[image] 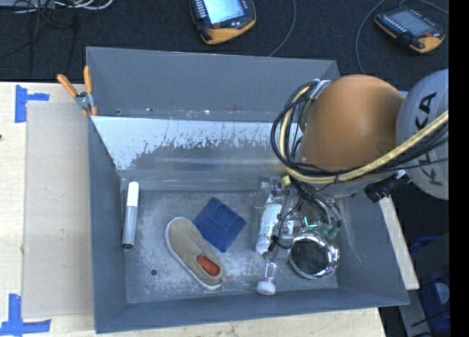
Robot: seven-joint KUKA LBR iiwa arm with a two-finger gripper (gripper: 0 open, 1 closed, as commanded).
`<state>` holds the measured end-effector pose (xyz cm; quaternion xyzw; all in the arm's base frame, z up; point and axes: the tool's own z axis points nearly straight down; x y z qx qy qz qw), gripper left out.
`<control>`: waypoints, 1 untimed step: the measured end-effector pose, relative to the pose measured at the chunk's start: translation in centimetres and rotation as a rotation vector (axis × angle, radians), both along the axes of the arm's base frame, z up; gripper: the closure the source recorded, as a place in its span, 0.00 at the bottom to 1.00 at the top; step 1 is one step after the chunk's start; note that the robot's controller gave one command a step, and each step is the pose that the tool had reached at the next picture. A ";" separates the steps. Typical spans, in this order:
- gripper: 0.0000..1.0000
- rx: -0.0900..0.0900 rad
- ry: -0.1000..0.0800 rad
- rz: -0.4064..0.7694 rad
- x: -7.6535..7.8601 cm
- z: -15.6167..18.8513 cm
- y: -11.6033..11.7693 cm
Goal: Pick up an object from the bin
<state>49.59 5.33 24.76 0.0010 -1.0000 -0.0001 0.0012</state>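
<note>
The tool (267, 258) sits low in the right part of the bin (106, 204), under the orange wrist cover (352, 119). Whether it is wide or narrow cannot be told, and nothing is seen held in it. Nearest lie a clear bottle and a shiny round metal cup, then a blue square pad (220, 224) and a beige slipper (192, 251) with a red piece (208, 264) inside. A white marker (130, 215) lies well apart at the left. The likely risk is that the tool closes beside the flat pad, scrapes the bin floor and comes up empty.

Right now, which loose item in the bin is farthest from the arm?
The grey-white marker pen along the bin's left wall; the blue square and the beige slipper lie nearer the arm.
</note>
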 end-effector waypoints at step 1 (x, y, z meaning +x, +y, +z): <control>0.00 0.001 0.006 0.267 -2.5 -13.8 5.8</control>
